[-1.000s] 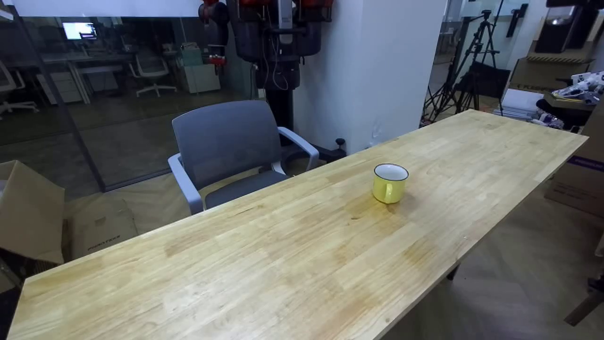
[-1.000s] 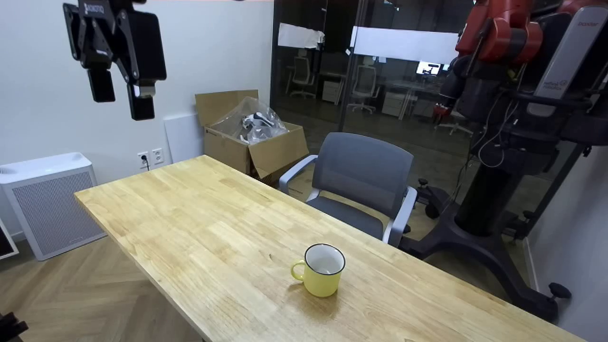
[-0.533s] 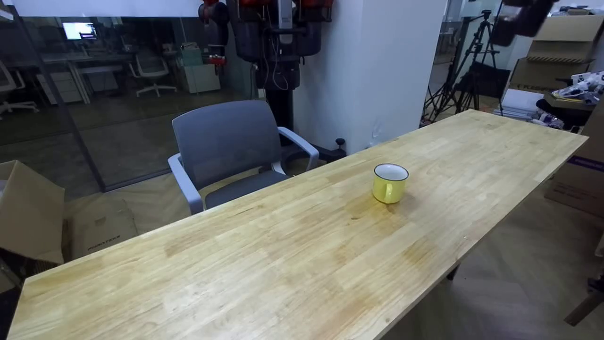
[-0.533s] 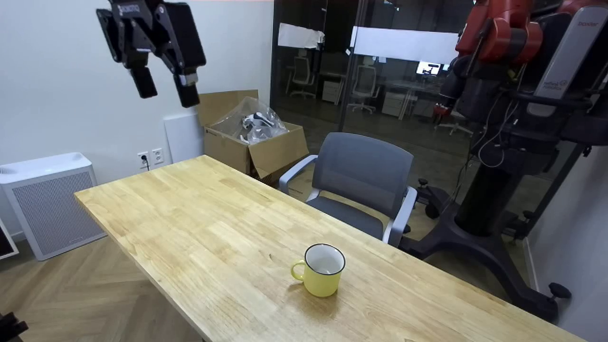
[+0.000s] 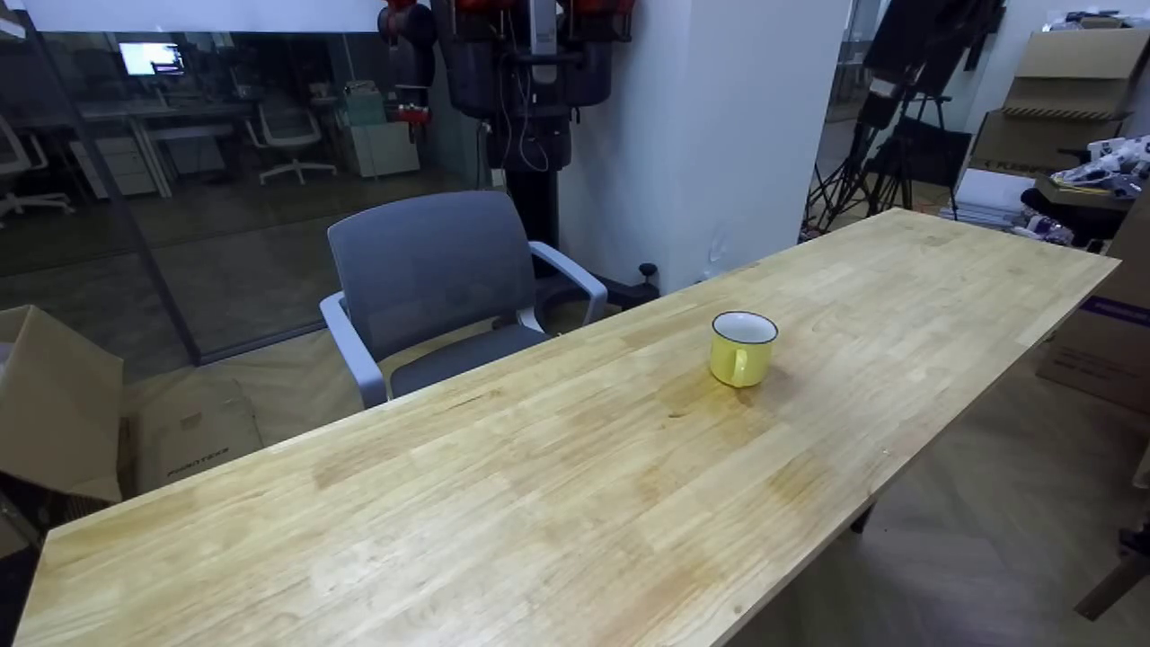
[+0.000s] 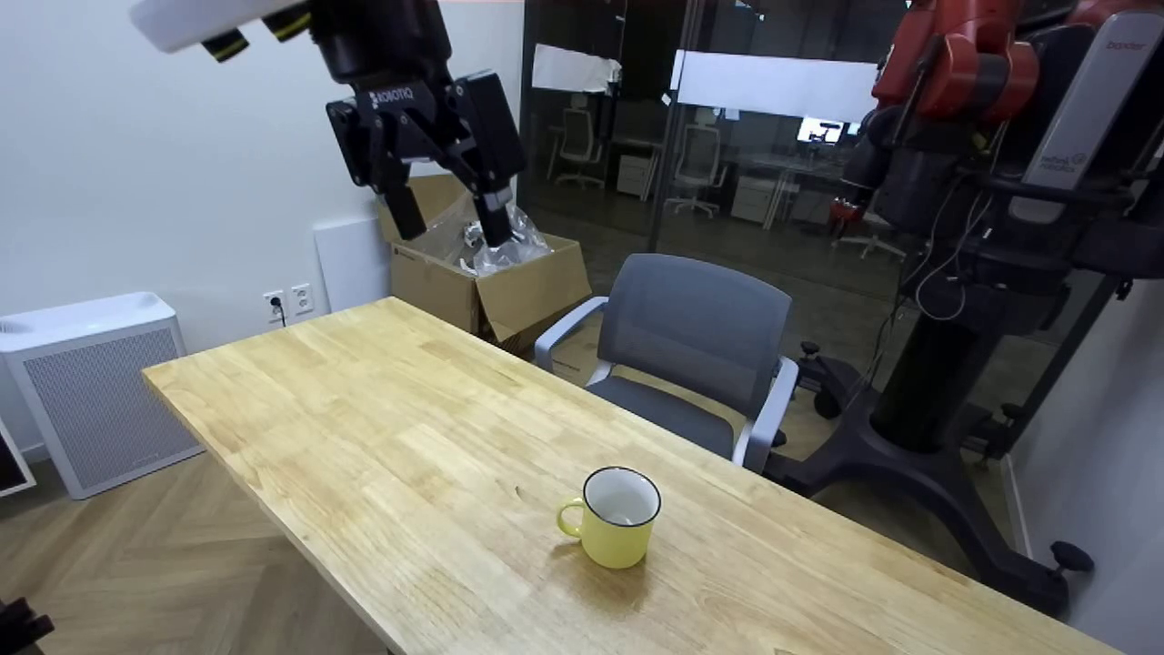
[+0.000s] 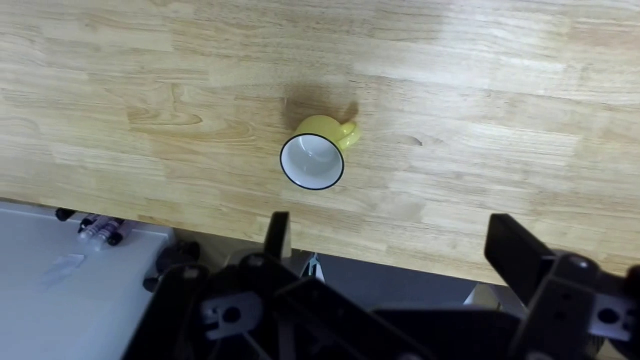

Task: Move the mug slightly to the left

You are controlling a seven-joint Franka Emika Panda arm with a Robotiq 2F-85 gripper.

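Observation:
The yellow mug [image 5: 729, 352] with a white inside and dark rim line stands upright on the long wooden table [image 5: 503, 503]. In an exterior view the mug [image 6: 617, 543] has its handle toward the left. In the wrist view the mug [image 7: 311, 162] lies above and left of centre between the fingers, with its handle to the upper right. My gripper [image 6: 455, 236] hangs high above the table, well apart from the mug. In the wrist view the gripper [image 7: 389, 217] has its fingers wide apart with nothing between them.
A grey chair [image 6: 696, 337] stands at the table's long side. An open cardboard box [image 6: 536, 282] is beyond the table's far end. A red and black robot [image 6: 964, 182] stands behind the chair. A white air purifier [image 6: 100, 400] is on the floor.
My gripper has moved right in an exterior view, and more of the arm shows there. It has moved left, further into view, at the top right of the exterior view with the tripod. The mug has not moved.

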